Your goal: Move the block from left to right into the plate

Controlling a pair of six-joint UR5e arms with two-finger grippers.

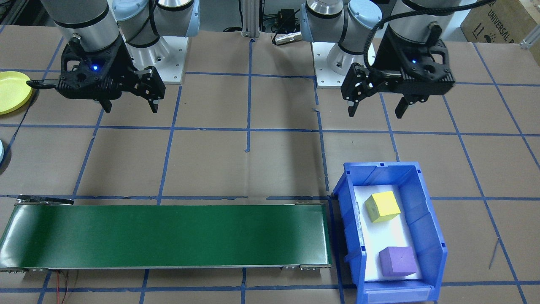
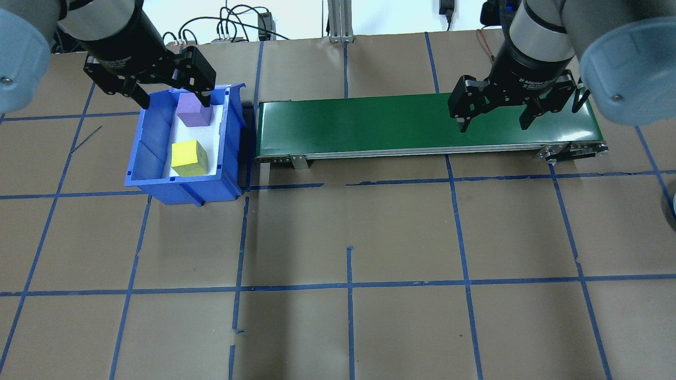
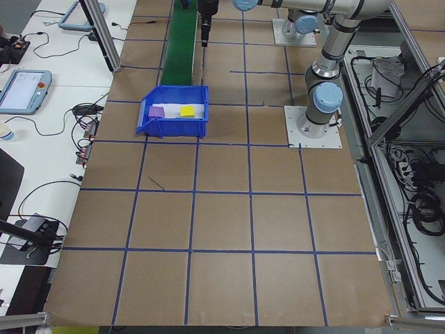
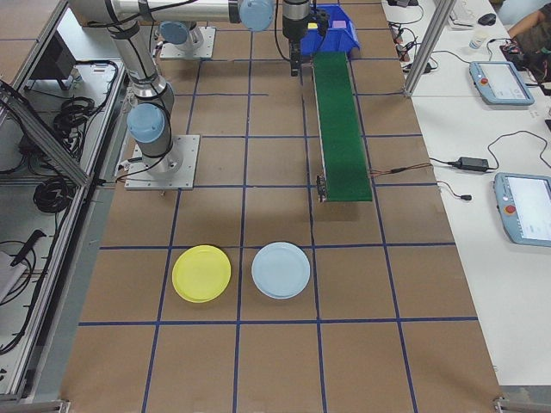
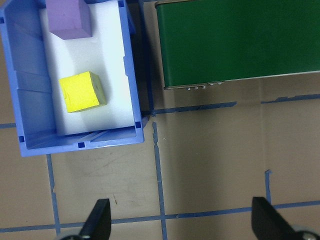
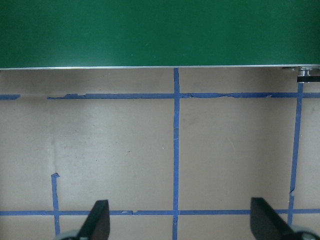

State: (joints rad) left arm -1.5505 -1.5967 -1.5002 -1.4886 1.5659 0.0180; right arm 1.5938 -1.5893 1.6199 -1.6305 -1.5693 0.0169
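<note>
Taking the overhead view from its left edge, the left gripper (image 2: 168, 97) hangs high with its fingers spread wide and nothing between them, short of the blue bin (image 2: 142, 140). Inside the bin two blocks rest on the white liner: the purple block (image 2: 193, 111) at the far end, partly hidden behind one finger in this view, and the yellow block (image 2: 189, 158) nearer the robot, sitting turned a little askew to the bin walls. The wrist camera on that arm shows both blocks up and to the left of its open fingers, so the gripper would likely need to shift toward the bin and descend before it can close on either; which block is meant the task does not say. Both are roughly cubes, so neither offers a long axis to line up with. Just beside the bin's right wall starts the green conveyor belt (image 2: 422, 124), which runs lengthwise toward the right and carries nothing. On the robot's side of it hovers the right gripper (image 2: 494, 124), also spread open and empty. The left arm is plainly the closer one to the blocks. The yellow plate (image 4: 201, 274) and the pale blue plate (image 4: 281, 270) lie side by side well beyond the belt's right end, both bare.
</note>
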